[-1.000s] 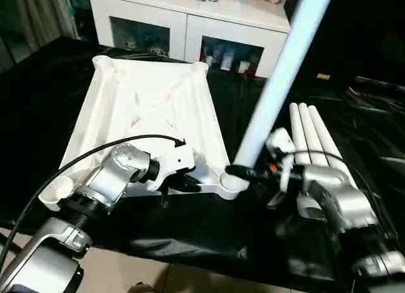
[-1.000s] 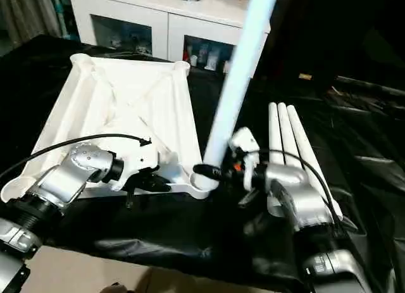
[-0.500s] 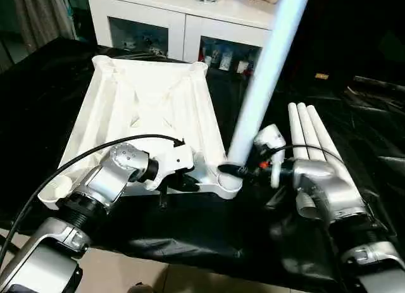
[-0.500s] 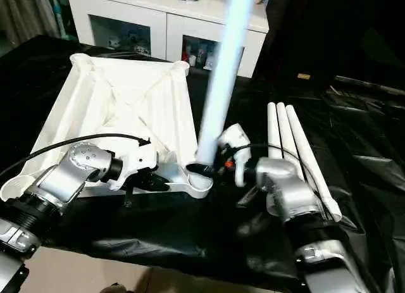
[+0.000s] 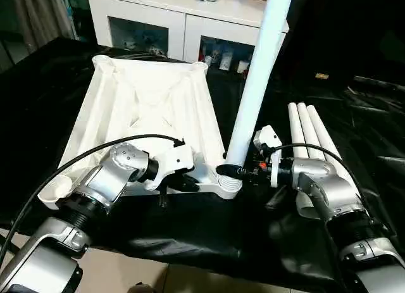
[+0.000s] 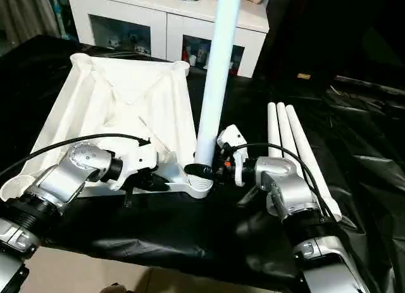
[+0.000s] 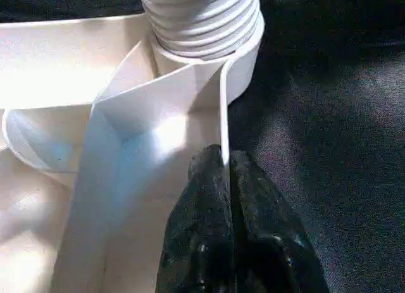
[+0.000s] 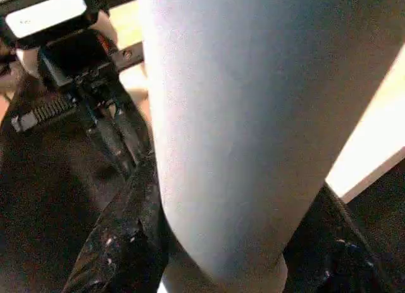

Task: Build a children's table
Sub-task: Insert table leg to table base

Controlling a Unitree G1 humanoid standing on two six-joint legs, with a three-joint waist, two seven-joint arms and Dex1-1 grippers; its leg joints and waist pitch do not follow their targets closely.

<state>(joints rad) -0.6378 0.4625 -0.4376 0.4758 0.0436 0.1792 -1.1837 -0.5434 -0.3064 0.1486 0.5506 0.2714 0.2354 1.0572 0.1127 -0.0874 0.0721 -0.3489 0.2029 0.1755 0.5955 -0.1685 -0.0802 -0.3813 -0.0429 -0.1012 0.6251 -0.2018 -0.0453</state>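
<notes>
Tabletop (image 5: pixel 149 109), white and turned ribbed side up, lies on the black-draped work table (image 5: pixel 50 84) in the left eye view, with a round socket at each corner. One white leg (image 5: pixel 256 84) stands nearly upright with its lower end in the near right corner socket (image 5: pixel 229 179). The right gripper (image 5: pixel 243 173) has its black fingers clasped around that leg just above the socket. The left gripper (image 5: pixel 186 182) sits at the tabletop's near edge, beside the same corner. Three more legs (image 5: pixel 310 138) lie side by side on the black cloth to the right, behind the right forearm. A white cabinet (image 5: pixel 190 21) with glass doors stands beyond the work table.

From the right eye, the same layout shows: the leg rises from the socket, the right gripper's fingers on either side of it.

Through the left wrist camera, the left gripper's two fingers (image 7: pixel 209 236) are pinched together on the thin rim of the tabletop, close to the socket, where the leg's threaded end (image 7: pixel 199 18) sits.

Through the right wrist camera, the leg runs between the right gripper's fingers (image 8: pixel 126 236), which press against both of its sides.
</notes>
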